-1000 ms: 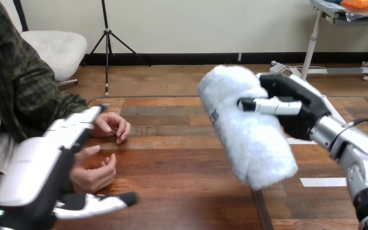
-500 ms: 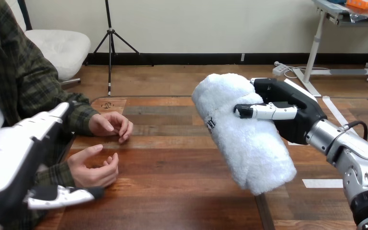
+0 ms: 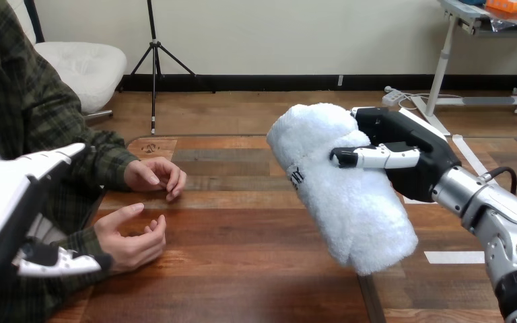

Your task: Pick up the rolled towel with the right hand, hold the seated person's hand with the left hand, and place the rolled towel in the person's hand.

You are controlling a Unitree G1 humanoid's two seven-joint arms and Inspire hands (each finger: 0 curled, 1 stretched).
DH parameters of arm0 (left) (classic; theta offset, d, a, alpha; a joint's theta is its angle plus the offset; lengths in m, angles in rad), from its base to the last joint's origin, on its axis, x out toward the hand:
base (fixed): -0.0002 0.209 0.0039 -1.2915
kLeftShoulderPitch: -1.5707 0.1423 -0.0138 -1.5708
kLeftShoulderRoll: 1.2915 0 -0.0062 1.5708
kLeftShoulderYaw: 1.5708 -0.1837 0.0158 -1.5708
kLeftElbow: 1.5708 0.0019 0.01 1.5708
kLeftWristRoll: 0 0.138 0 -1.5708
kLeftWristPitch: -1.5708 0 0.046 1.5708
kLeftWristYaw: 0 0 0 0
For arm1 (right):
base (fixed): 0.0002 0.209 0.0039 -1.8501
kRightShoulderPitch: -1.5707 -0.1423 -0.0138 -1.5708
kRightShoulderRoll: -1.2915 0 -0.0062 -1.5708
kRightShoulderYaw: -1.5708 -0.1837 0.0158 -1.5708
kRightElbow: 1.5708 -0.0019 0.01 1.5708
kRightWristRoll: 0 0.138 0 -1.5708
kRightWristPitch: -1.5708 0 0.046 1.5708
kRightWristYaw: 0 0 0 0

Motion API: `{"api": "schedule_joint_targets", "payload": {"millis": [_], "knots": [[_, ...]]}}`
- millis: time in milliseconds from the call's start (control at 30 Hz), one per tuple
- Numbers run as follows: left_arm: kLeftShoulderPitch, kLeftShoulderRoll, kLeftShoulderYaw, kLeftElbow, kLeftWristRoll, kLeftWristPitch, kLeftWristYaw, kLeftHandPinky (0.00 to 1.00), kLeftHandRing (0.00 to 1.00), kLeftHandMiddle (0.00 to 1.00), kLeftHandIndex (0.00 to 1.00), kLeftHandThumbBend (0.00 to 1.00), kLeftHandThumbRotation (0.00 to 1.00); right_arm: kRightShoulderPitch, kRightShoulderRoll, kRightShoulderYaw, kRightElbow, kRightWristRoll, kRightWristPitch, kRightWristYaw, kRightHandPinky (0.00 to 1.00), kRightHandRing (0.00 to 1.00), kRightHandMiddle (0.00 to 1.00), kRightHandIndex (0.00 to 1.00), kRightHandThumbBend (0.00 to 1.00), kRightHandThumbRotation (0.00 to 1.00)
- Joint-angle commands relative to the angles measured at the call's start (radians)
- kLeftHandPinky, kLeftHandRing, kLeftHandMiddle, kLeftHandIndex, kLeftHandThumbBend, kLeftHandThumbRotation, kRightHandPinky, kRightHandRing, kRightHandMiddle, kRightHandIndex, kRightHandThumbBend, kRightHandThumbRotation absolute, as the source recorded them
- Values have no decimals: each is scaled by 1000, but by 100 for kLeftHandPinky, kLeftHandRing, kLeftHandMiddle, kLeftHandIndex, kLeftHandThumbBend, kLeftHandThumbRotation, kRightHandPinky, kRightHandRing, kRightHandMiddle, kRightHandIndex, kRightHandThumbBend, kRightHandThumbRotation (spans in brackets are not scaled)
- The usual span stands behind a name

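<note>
Our right robot hand [image 3: 414, 165] is clamped round the upper part of the fluffy white rolled terry towel [image 3: 343, 202], with the thumb across its front. It holds the towel tilted in the air above the dark wooden counter [image 3: 256, 269], well apart from the person. Our left robot hand [image 3: 7, 202] is spread, fingers straight, low at the view's left, just beside the person's nearer hand [image 3: 131, 237], which rests loosely curled on the counter; we see no grip on it. We judge the towel light, soft and squashy, not slippery, so a firm wrap round its middle should keep the roll from unwinding.
</note>
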Motion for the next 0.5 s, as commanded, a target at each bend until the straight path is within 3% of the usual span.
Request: {"api": "schedule_joint_targets", "payload": {"millis": [0,233,467], "knots": [[-63,63,-24,84,6,14,14,75,81,82,84,100,26,-16,-18,-39,-97,50,-3,13,11,16,24,34,86,0],[-85,97,-58,162,25,48,14,69,78,82,84,100,23,17,-24,-40,-182,84,35,32,11,17,25,34,85,0],[-123,134,-100,283,39,14,65,66,76,81,82,100,22,58,-35,-39,-299,113,100,26,12,17,26,34,84,0]]}}
